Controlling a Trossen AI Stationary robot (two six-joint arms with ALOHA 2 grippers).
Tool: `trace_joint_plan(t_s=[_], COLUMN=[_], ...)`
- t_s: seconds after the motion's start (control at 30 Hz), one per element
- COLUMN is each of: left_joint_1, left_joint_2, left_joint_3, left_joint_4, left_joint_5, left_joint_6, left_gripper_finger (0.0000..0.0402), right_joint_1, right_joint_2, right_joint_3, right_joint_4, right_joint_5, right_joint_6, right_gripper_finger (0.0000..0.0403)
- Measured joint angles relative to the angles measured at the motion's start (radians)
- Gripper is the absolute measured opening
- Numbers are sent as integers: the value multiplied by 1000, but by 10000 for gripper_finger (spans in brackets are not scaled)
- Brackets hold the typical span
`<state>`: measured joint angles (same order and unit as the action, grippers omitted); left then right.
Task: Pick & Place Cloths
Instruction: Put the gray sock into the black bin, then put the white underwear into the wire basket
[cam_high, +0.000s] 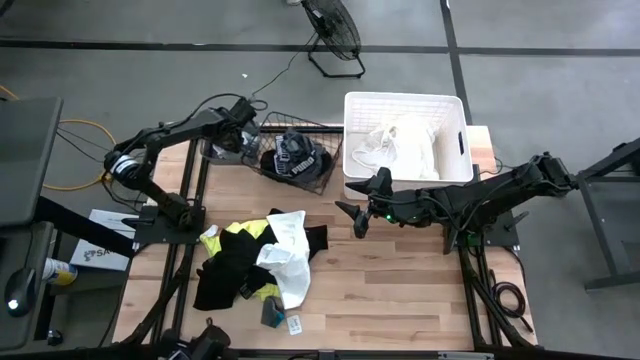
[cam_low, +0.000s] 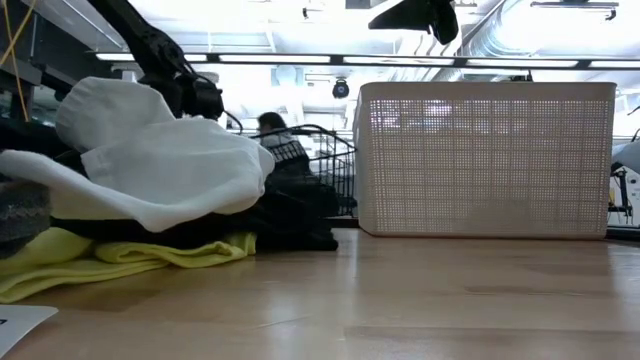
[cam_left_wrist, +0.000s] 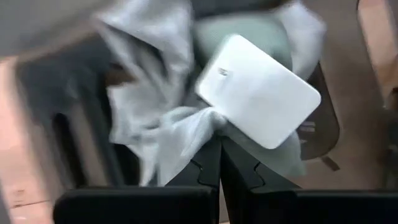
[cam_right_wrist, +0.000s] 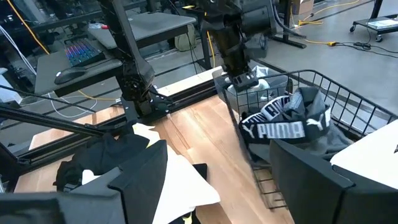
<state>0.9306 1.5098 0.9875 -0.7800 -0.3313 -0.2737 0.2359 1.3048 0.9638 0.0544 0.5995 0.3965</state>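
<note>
My left gripper (cam_high: 240, 133) is at the far left of the table, shut on a light grey cloth (cam_high: 222, 150) with a white label (cam_left_wrist: 258, 90), at the left end of the black wire basket (cam_high: 322, 172). In that basket lies a black cloth with white lettering (cam_right_wrist: 280, 127). A pile of black, white and neon yellow cloths (cam_high: 255, 255) rests on the table's middle left. White cloths (cam_high: 405, 145) fill the white tub (cam_high: 455, 108). My right gripper (cam_high: 358, 212) hovers open between the pile and the tub, with nothing between its fingers. My left gripper pinches a bunched fold of the grey cloth (cam_left_wrist: 202, 121) between its two shut fingers (cam_left_wrist: 239, 171). The fingers come from above, slanting steeply down. The cloth hangs slack below them at the basket's left end (cam_right_wrist: 261, 87); whether its lower part rests in the basket I cannot tell.
A small dark object (cam_high: 272, 312) and a white tag (cam_high: 295, 323) lie near the table's front edge. Bare wood lies to the right of the pile and in front of the tub. A floor fan (cam_high: 335, 30) stands beyond the far edge.
</note>
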Motion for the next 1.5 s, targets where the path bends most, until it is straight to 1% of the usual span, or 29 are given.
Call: trace_joint_plan(t_s=[0.17,0.27,0.33,0.47,0.93,1.1,1.23,1.37,1.5], left_joint_1=[1,1,-1,-1,-1,-2,-10,-28,-60], left_joint_2=[30,39,40,39,38,38,37,3,-70], left_joint_3=[1,-1,-1,23,130,158,179,199,212], left_joint_4=[7,8,4,-12,-149,-163,-198,-224,-241], left_joint_5=[29,62,63,64,82,137,149,152,206], left_joint_6=[7,9,11,18,25,56,77,91,93], left_gripper_finger=[0,0,0,0,0,4,32,83,133], right_joint_1=[0,0,0,0,0,0,0,0,0], right_joint_2=[0,0,0,0,0,0,0,0,0], right_joint_3=[0,0,0,0,0,0,0,0,0], right_joint_4=[-9,-20,-25,-24,-35,-46,-45,-46,-50], right_joint_5=[0,0,0,0,-2,-7,-20,-26,-26], right_joint_6=[1,2,3,17,22,22,22,22,22], right_gripper_finger=[275,275,275,275,275,275,275,275,275])
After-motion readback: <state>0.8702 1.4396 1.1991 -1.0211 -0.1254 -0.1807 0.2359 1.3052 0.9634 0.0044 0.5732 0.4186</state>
